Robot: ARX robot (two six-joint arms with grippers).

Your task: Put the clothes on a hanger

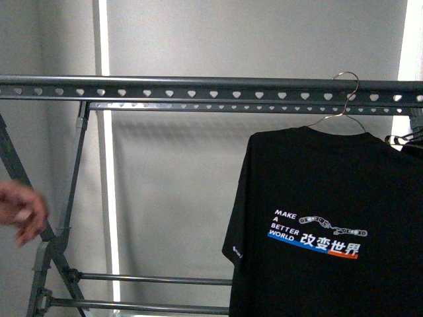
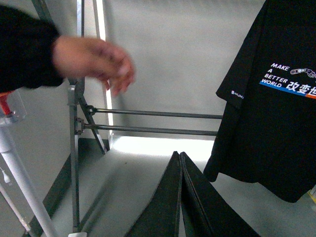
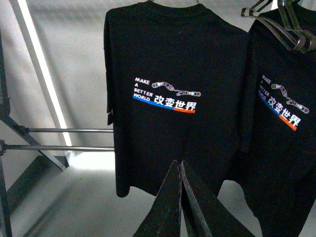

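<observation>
The black T-shirt (image 1: 317, 218) with white "MAKE A BETTER WORLD" print hangs by its silver wire hook (image 1: 348, 89) from the grey hanger rail (image 1: 198, 89) with heart-shaped holes, toward the right. The same shirt (image 3: 168, 89) faces the right wrist camera; its sleeve and hem (image 2: 266, 113) show in the left wrist view. My left gripper (image 2: 179, 154) is shut and empty, low and apart from the shirt's hem. My right gripper (image 3: 179, 162) is shut and empty, just in front of the shirt's lower part. Neither arm appears in the front view.
A person's blurred hand (image 1: 21, 210) reaches in at the left by the rack's slanted leg (image 1: 66, 218); the hand (image 2: 94, 61) with a dark sleeve shows at the upper left of the left wrist view. A second black printed shirt (image 3: 284, 128) on a black hanger (image 3: 281, 24) hangs right. Thin crossbars (image 2: 153, 122) run low.
</observation>
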